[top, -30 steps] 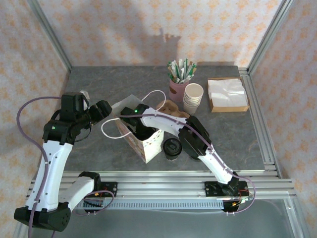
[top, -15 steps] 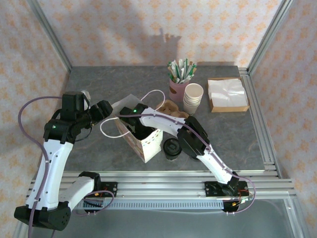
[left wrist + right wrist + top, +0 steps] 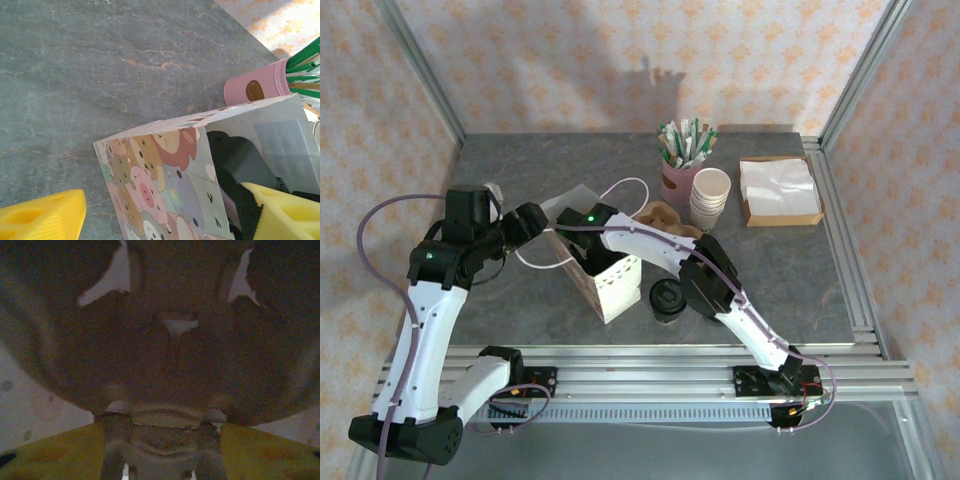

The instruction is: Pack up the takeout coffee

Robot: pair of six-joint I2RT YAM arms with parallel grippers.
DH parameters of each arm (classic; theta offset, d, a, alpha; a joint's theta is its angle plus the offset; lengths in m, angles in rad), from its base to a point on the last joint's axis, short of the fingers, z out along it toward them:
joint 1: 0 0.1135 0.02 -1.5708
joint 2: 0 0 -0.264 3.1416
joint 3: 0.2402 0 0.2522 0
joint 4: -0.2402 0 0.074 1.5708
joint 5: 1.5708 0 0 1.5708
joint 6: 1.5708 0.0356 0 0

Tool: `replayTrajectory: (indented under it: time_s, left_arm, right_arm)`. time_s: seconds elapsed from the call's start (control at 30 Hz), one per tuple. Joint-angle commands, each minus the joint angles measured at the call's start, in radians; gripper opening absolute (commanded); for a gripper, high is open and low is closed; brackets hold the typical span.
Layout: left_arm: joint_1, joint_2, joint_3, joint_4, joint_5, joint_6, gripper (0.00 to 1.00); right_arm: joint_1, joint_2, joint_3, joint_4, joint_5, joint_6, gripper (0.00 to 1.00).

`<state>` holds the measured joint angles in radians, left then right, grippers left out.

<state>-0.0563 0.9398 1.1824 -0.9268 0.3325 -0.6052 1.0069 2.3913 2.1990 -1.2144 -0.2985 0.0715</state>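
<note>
**Bag repositioned and mouth spread; coffee not yet packed**

Change noted: over the last second the paper bag [image 3: 615, 285] has turned and drawn in. In the overhead view its pale front face now looks narrower, and its mouth sits slightly further toward the upper left of centre. The right arm, reaching into that mouth, has shifted the same way with it.

Right end effector [image 3: 160, 430]: it is down inside the bag, and its wrist view is dim. Its two yellow fingers show at the lower left and lower right of that frame, standing apart, with nothing I can make out clamped between them. A brownish shape lies ahead of it, which looks like a cup carrier.

Left end effector [image 3: 162, 195]: its fingers stand wide apart. One is outside the printed wall at lower left of its wrist view, the other over the mouth at lower right. They straddle the rim without closing on it.

Takeout coffee [image 3: 667, 297]: it stands upright on the tabletop [image 3: 790, 270] with its lid on. It is just right of the bag's lower corner, close beside the right forearm. Neither end effector holds it.

Assessment: the right end effector is opening to release a cup carrier in the bag, so the packing itself has begun. The right arm must come out of the bag before the cup can go in. Its forearm is close enough to knock the cup on the way out.
</note>
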Motion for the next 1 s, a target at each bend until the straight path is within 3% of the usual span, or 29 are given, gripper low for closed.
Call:
replayTrajectory:
  time_s: [0.0,0.23,0.57,0.83,0.97]
  left_arm:
    - [0.007,-0.004,0.002,-0.003,-0.01,0.001,0.8]
    - [0.007,-0.003,0.003,-0.004,-0.019,0.002,0.8]
    - [0.008,0.004,0.013,-0.007,-0.039,0.003,0.8]
    - [0.007,0.005,0.026,-0.015,-0.056,0.004,0.8]
    - [0.007,0.004,0.025,-0.012,-0.059,0.002,0.8]
  right_arm:
    - [-0.002,-0.024,0.057,-0.033,0.034,0.006,0.65]
    - [-0.002,-0.033,0.128,-0.106,0.061,-0.001,0.73]
    - [0.001,-0.115,0.279,-0.162,0.082,0.014,0.75]
    - [0.0,-0.136,0.41,-0.242,0.123,0.022,0.82]
    - [0.0,-0.167,0.461,-0.252,0.127,0.035,0.79]
